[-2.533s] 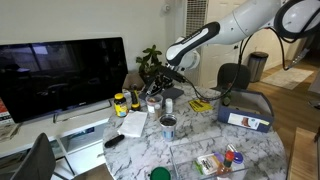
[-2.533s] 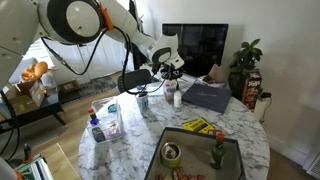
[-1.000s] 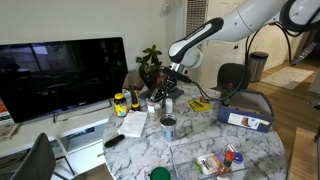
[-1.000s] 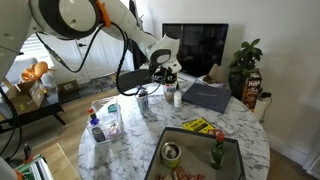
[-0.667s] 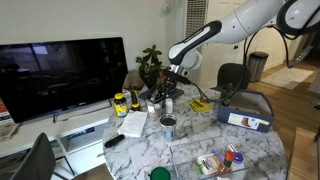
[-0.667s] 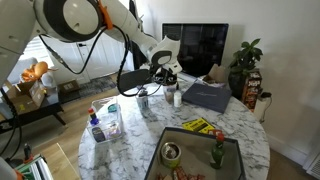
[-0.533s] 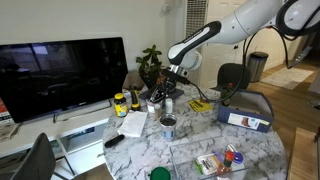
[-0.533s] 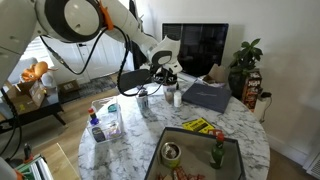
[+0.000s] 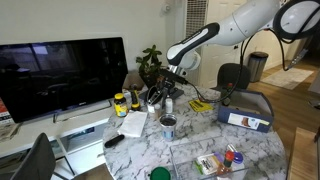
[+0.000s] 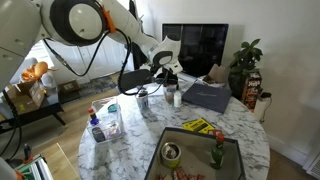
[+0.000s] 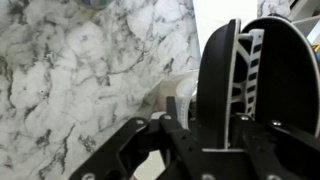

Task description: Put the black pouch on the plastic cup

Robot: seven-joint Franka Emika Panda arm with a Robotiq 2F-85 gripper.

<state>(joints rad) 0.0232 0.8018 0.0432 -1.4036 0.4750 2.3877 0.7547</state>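
Note:
My gripper (image 9: 163, 87) hangs over the far side of the marble table (image 9: 190, 140), opening around the black pouch (image 9: 159, 94). In the wrist view the pouch (image 11: 222, 75) fills the right half, upright between the jaws, with its pale grey zipper line showing. A whitish rounded rim, probably the plastic cup (image 11: 181, 102), peeks out just left of the pouch, below it. In an exterior view the cup shows just below the gripper (image 10: 160, 76) and pouch (image 10: 157, 82).
A silver can (image 9: 168, 126) and a small white bottle (image 9: 168, 104) stand close by the gripper. A yellow packet (image 9: 200, 104), a blue and white box (image 9: 243, 118), a black remote bar (image 9: 113, 141), a TV (image 9: 60, 75) and a plant (image 9: 150, 62) surround it.
The gripper with the pouch has lowered slightly and shifted a little toward the TV side. Nothing else on the table has moved.

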